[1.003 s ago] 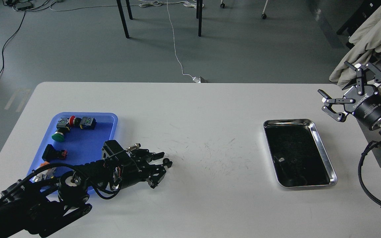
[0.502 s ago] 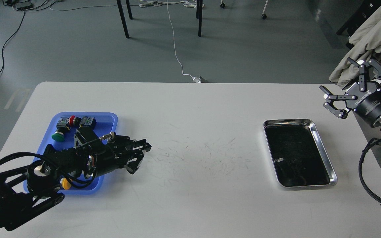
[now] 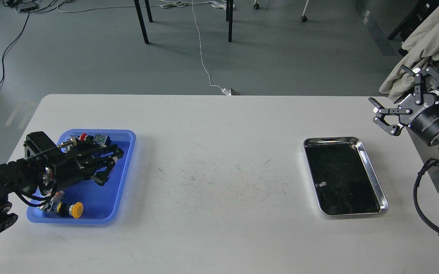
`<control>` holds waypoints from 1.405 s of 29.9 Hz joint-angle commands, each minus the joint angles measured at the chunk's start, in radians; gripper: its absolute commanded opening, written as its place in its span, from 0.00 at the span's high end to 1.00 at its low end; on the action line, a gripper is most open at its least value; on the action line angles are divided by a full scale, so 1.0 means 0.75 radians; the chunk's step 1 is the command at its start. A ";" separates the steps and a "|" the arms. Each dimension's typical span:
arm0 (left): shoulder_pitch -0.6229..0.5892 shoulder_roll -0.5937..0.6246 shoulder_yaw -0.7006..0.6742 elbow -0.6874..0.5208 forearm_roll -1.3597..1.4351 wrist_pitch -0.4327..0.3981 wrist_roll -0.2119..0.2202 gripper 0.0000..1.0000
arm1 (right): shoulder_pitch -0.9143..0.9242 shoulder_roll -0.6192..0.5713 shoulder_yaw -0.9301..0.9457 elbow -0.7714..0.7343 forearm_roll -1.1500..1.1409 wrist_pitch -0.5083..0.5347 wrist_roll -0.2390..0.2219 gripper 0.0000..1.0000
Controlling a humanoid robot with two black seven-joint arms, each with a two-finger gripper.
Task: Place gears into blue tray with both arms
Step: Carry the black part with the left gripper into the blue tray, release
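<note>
1. Head view takes in the white table, scuffed with fine dark marks in the middle; it is flat and hard, so a dropped part would likely bounce or roll on it.
2. The blue tray sits at the table's left side. It is a plastic dish with a raised rim, probably light enough to shift if nudged, so parts should go in from above.
3. The steel tray lies well apart on the right. Its dark inside shows a few small specks, too small to tell whether any is a gear.
4. The left pincer hangs low over the blue tray's middle, fingers drawn close together. It is seen dark and from the side, so I cannot tell if a gear is held between the tips.
5. The right pincer is spread wide and empty, up past the table's right edge, near the steel tray's far corner.
6. Push-buttons lie in the blue tray: a yellow-capped one near the front rim, a red-capped one at the back.
7. No gear can be made out for certain. Judged from the task, each is tiny, stiff, light and apt to roll. A hold across the toothed rim with the fingertips, pressing lightly, seems best.
</note>
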 commanded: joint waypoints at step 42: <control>-0.055 -0.137 0.075 0.347 -0.283 0.189 -0.081 0.09 | 0.000 0.000 0.018 -0.002 -0.002 0.000 -0.002 0.01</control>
